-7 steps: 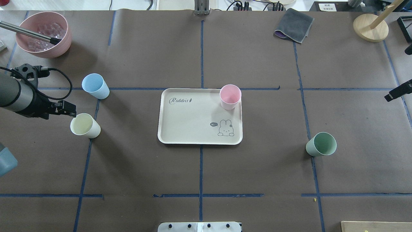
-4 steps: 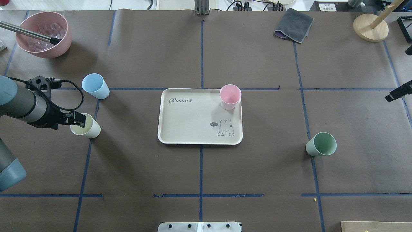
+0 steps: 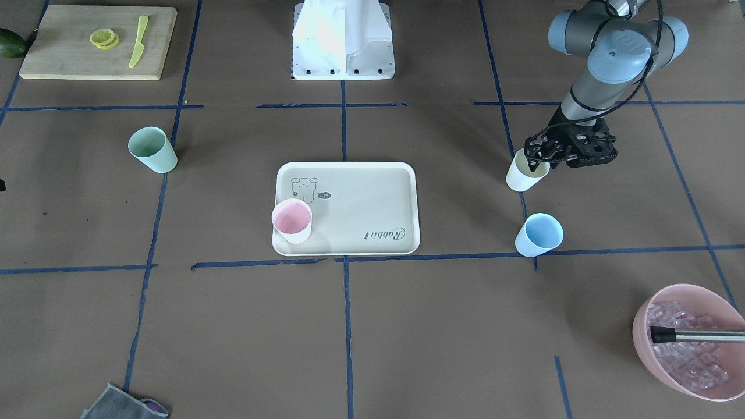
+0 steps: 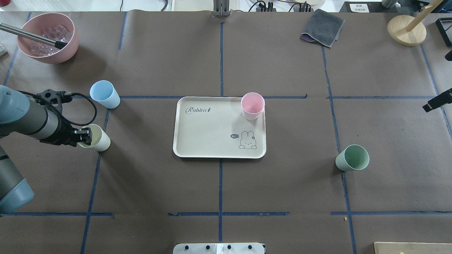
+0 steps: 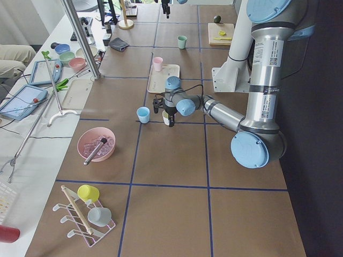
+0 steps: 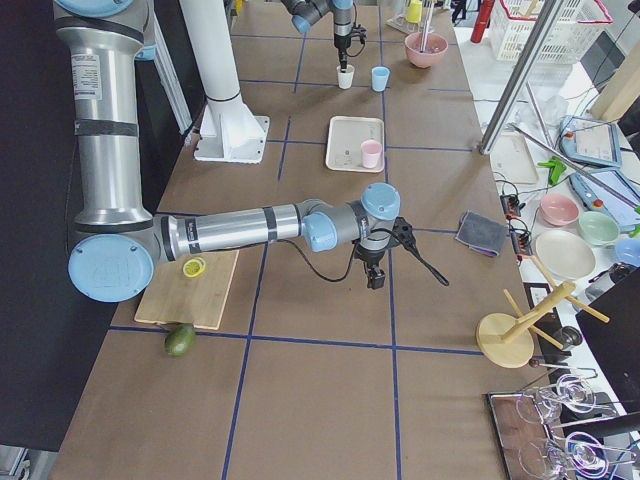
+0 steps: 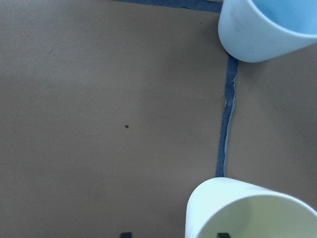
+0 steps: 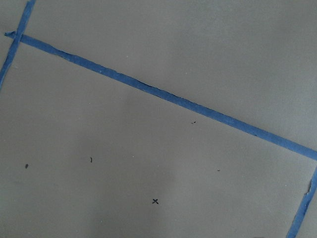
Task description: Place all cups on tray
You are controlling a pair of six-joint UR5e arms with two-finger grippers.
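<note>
One pale yellow cup stands upright (mouth up), the left fingers apart astride its wall.

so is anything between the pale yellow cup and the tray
Nothing visible: only bare brown paper lies between the pale yellow plastic cup and the cream rectangular tray. The light blue plastic cup stands off that line.
</note>
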